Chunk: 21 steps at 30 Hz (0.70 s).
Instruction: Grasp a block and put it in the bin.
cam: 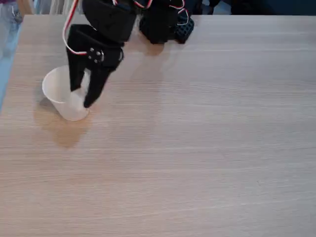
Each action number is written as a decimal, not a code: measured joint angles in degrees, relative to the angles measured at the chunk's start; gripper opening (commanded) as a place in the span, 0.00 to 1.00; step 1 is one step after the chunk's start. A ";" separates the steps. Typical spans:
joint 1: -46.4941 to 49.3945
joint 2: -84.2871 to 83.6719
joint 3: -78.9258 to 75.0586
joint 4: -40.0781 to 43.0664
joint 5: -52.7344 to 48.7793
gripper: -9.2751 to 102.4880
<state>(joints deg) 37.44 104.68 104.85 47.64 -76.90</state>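
End effector [82, 98] hangs over the bin [60, 94] in the fixed view, at the left side of the counter [197, 148], both black fingers pointing down with a small gap between them. Right finger tip sits over the cup mouth, left finger tip lies across the near-right rim/wall; cannot tell if it touches the cup or is just above it. The block can't be made out: no cube on the bare counter, cup interior is white and partly covered by the fingers, so can't tell where it is. Risks: cup is light thin paper, tapered, narrow base, rolled rim, so any sideways pull of the arm with a finger inside the mouth would likely hook the rim and tip or drag it; the counter laminate looks smooth, so the cup would slide easily. If the block is not yet fully in, a white cube with hard flat faces could bounce off the rim and roll out. A straight lift looks safest before swinging away. Materials: end effector matte black plastic, angular, with small screws and red/white wires looping above; counter pale wood-grain, flat, slightly glossy; cup matte white, casts soft shadow toward the near side.
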 measured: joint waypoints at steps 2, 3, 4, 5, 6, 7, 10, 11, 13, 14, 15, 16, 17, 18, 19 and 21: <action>1.85 0.26 0.00 -0.26 -0.62 0.08; 2.72 0.35 0.00 -0.26 -0.79 0.08; 3.52 0.53 0.00 -0.26 -0.97 0.08; 4.31 0.70 0.00 -0.26 -1.05 0.08; 4.92 0.88 0.00 -0.26 -1.23 0.08; 5.45 1.14 0.00 -0.26 -1.32 0.08; 6.42 2.02 0.53 0.97 -1.67 0.08; 6.68 2.37 0.70 1.49 -1.67 0.08; 7.38 3.16 1.58 2.55 -1.67 0.08; 7.73 3.52 1.85 3.25 -1.67 0.08; 8.00 4.13 2.37 4.13 -1.67 0.08; 8.09 4.83 2.99 4.66 -1.67 0.08; 8.09 5.45 3.69 5.01 -1.67 0.08; 7.91 6.15 4.48 5.36 -1.67 0.08; 7.82 6.86 5.36 5.45 -1.67 0.08; 7.82 8.17 7.03 5.45 -1.67 0.08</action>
<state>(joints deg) 45.26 112.85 111.88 53.09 -78.57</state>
